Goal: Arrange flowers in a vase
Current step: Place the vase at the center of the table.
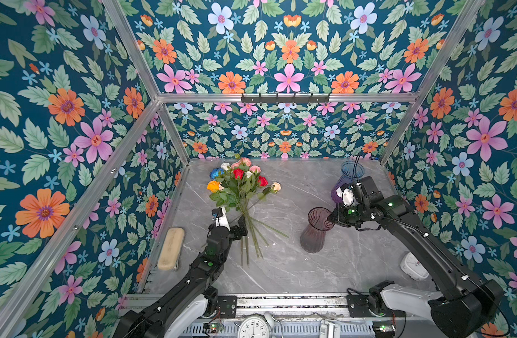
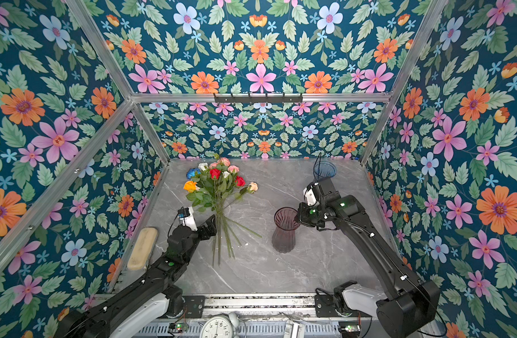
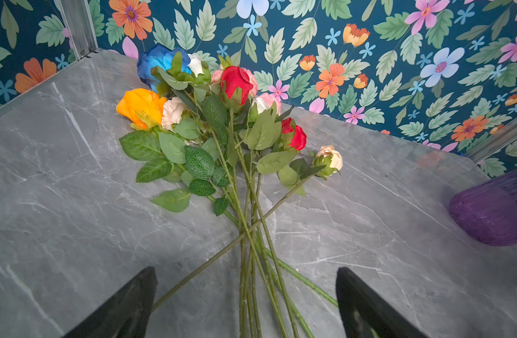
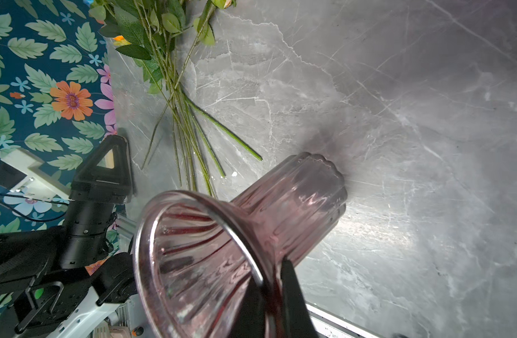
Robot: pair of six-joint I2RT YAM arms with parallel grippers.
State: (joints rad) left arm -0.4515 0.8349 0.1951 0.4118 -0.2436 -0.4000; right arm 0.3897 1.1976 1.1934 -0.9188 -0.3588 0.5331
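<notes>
right gripper fingers sit nearest the lens in the right wrist view, pressed together on the rim of the pink ribbed vase, one finger inside the mouth and one outside. in both top views the pink ribbed vase stands upright right of centre on the grey table, and nothing is inside it.

task progress: no placement made yet. no stem is in any vase. all the flowers lie as one loose bundle on the table, left of centre in both top views, heads toward the back wall, bare stem ends fanned toward the lower edge of the frame. remaining, by judgement: grasp stems, carry them to the held vase, insert, arrange.

left gripper is spread wide and holds nothing. its jaws stand either side of the crossing stems; whether a finger touches a stem cannot be told. bundle and pink ribbed vase are well apart, bare table between. a blue-purple vase stands behind the right arm, upper right of the table; no flower shows in it.
</notes>
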